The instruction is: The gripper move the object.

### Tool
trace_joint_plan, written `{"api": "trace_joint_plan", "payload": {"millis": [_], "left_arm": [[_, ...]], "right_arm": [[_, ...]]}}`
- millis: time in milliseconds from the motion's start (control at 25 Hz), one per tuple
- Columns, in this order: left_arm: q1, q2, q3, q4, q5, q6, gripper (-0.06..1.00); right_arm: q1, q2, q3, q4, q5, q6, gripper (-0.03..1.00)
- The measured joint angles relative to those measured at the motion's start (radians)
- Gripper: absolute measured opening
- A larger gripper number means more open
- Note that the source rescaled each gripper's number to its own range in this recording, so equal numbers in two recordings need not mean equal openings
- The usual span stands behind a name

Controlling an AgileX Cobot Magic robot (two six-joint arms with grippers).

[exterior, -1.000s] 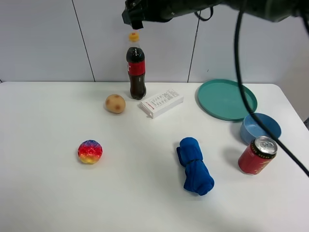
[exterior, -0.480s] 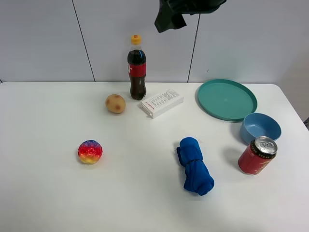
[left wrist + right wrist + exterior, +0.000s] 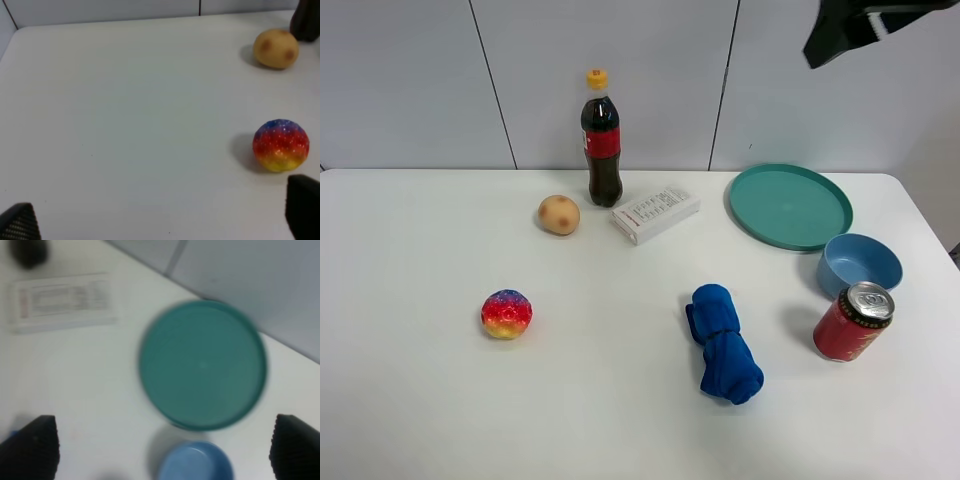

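The cola bottle (image 3: 602, 140), with yellow cap and red label, stands upright at the back of the white table (image 3: 620, 420). Its dark base shows in the left wrist view (image 3: 306, 20) and, blurred, in the right wrist view (image 3: 29, 251). My right gripper (image 3: 830, 42) is high up at the back right, far from the bottle, above the teal plate (image 3: 788, 205). In its wrist view the right gripper (image 3: 162, 447) is open and empty. My left gripper (image 3: 161, 215) is open and empty, well above the table's left side; it is out of the exterior view.
A potato (image 3: 559, 214) and a white box (image 3: 654, 212) flank the bottle. A rainbow ball (image 3: 506, 313) lies at the front left. A blue cloth (image 3: 723, 343), a blue bowl (image 3: 860, 264) and a red can (image 3: 852, 320) are on the right.
My right gripper has swung from just above the bottle's cap to the far right, high over the plate. The bottle and other things have not moved.
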State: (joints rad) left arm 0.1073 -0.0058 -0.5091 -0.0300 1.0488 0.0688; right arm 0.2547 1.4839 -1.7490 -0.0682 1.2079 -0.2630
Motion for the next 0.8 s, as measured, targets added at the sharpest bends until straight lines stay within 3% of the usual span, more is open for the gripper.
{"api": "trace_joint_plan", "payload": {"millis": [360, 600, 800], "left_arm": [[0.000, 0.000, 0.000, 0.000, 0.000, 0.000, 1.00], [0.000, 0.000, 0.000, 0.000, 0.000, 0.000, 1.00], [0.000, 0.000, 0.000, 0.000, 0.000, 0.000, 1.00]], "right_arm": [[-0.232, -0.148, 0.000, -0.022, 0.006, 0.069, 0.58], [-0.269, -0.266, 0.000, -0.102, 0.007, 0.122, 0.58], [-0.269, -0.368, -0.001, -0.183, 0.010, 0.229, 0.58]]}}
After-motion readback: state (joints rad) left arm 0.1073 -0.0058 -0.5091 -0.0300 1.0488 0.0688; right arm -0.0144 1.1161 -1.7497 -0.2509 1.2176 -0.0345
